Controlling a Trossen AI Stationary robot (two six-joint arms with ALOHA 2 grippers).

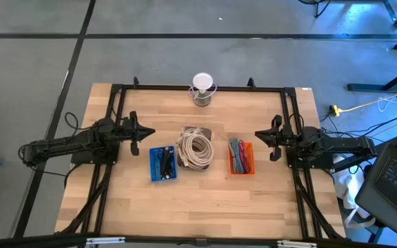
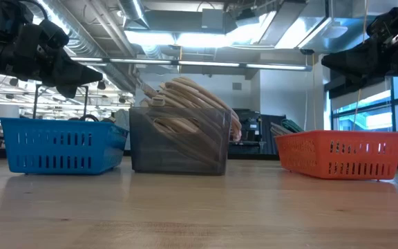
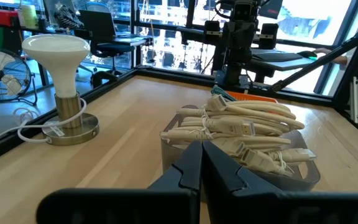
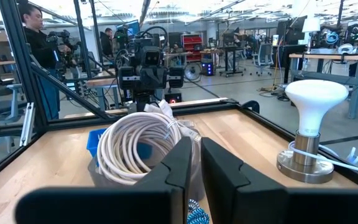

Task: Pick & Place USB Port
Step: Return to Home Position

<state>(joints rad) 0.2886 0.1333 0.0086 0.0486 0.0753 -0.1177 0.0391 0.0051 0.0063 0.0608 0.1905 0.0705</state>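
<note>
Left pincer (image 1: 148, 132) noted at centre left of the high view, raised above the tabletop (image 1: 198, 207), fingers drawn together, nothing held. Right pincer (image 1: 258, 134) noted at centre right, narrow, seemingly closed, empty. Three bins logged in a row mid-frame: blue bin (image 1: 153, 165) with dark cables (image 1: 165, 163), dark bin (image 2: 178, 149) filled by a pale coiled cable (image 1: 197, 148), orange bin (image 1: 251, 158) with coloured cables (image 1: 237, 156). Lamp (image 1: 202, 88) seen at upper centre

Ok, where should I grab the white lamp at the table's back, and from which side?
Probably the lamp by its narrow stem, level from the table's middle: it stands upright, the shade is wide, and the frame rail runs behind it.
</note>
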